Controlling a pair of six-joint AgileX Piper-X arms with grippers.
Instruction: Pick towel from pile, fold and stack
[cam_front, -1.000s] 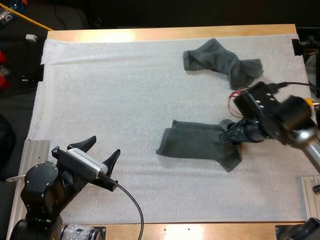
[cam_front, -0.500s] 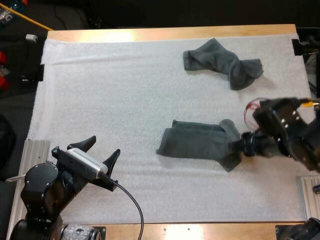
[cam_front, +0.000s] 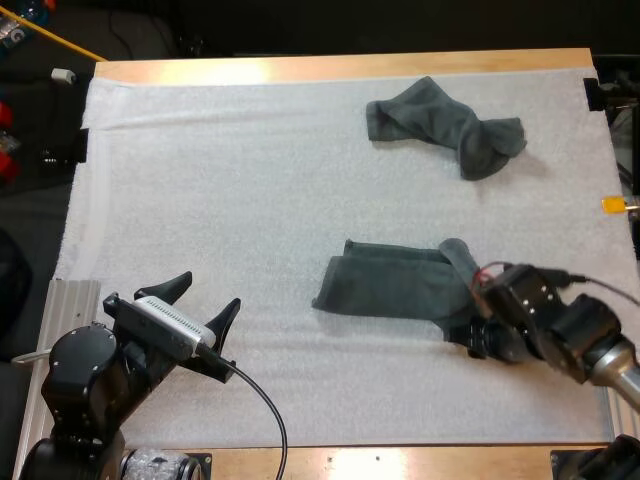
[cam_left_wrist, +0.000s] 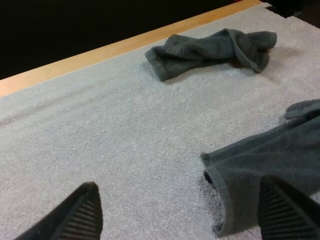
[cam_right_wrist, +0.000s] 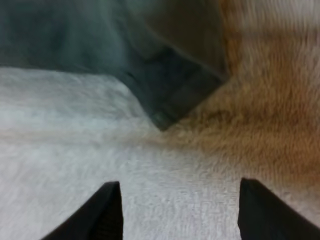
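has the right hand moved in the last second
Yes: the right hand drew back along the near towel's right end to its near right corner.

a flat grey-green towel (cam_front: 395, 288) lies on the white mat (cam_front: 250, 180) covering the wooden desk (cam_front: 350, 67). beyond the flat towel and a little to its right sits a crumpled towel (cam_front: 445, 125), well apart. the right pincer (cam_front: 470, 340) is at the flat towel's near right corner. the left pincer (cam_front: 208, 292) sits well left of the flat towel, fingers spread, holding nothing.
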